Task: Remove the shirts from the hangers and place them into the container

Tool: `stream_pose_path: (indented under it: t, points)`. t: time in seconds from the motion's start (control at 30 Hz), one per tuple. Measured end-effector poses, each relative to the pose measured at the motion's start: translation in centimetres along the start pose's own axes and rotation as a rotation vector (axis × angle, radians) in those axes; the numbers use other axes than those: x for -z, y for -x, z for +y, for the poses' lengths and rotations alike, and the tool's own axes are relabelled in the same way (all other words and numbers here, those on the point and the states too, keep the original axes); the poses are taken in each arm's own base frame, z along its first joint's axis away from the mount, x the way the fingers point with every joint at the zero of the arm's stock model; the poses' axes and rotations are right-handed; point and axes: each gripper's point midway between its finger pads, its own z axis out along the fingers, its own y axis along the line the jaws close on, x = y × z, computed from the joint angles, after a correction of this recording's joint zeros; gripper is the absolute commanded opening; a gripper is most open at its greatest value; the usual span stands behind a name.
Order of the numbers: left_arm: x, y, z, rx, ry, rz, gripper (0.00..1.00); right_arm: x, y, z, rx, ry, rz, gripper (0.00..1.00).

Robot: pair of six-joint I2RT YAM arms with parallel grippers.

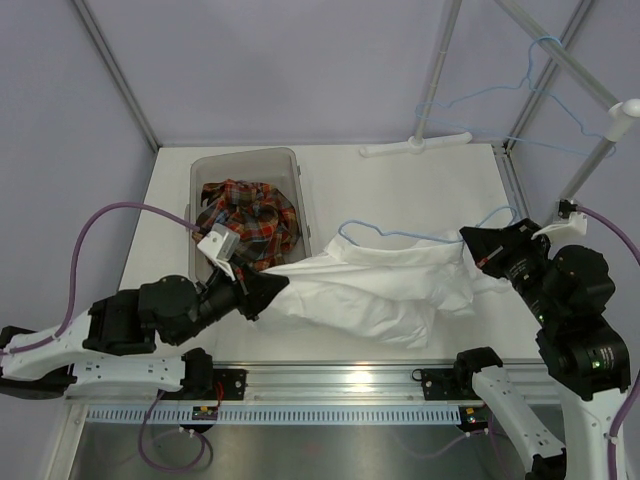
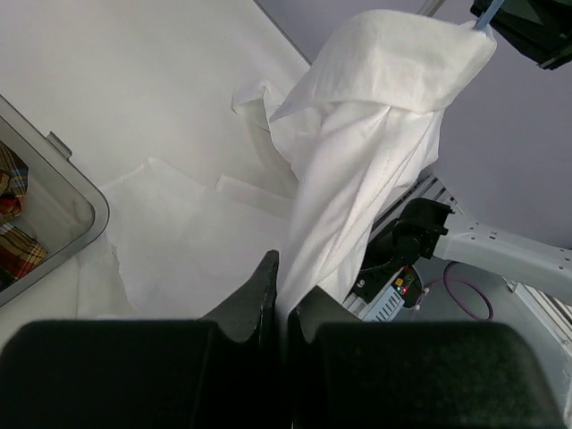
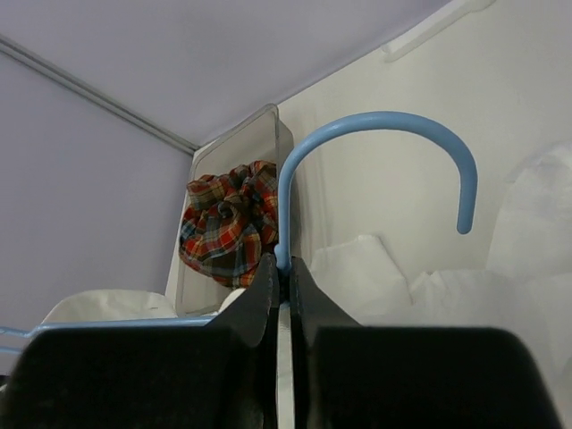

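While the left tool [image 1: 272, 287] is pinched closed on an edge of the plain white shirt [image 1: 380, 290] of soft fabric at lower centre of the top view, the right tool [image 1: 470, 243], right of centre, is clamped on the neck of a thin light-blue wire hanger [image 1: 400, 236], just below its hook. Upper left of the bench [image 1: 420, 180]: the plaid shirt [image 1: 250, 218] in red, orange, brown and blue lies bunched inside the rectangular translucent grey plastic container [image 1: 245, 153], so this half of the task looks done. Upper right: a second light-blue wire hanger [image 1: 520, 88] hangs bare on the white metal rack [image 1: 590, 172]. The white shirt is stretched between the two tools, partly resting on the bench just beside the container, with one shoulder draped over the held hanger. Remaining, by this reading: free it from the wire and place it in the container. No brand, label or writing is legible in any view.
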Motion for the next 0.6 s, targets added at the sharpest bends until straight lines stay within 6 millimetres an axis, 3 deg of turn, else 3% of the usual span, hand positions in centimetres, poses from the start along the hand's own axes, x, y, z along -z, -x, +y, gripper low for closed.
stream_pose_path:
  t: [0.13,0.33,0.6]
  points:
    - [-0.9,-0.4,-0.6,-0.095,-0.011,0.03,0.36,-1.5,0.3,0.1,0.086,0.013,0.008,0.0]
    - [-3.6,0.6,-5.6,-0.202,-0.13,0.083,0.56,-3.3,-1.1,0.2,0.165,0.052,0.098,0.0]
    - [-3.6,2.1,-8.5,-0.261,-0.243,0.063,0.59,-3.2,-2.0,0.5,0.218,0.1,0.143,0.0]
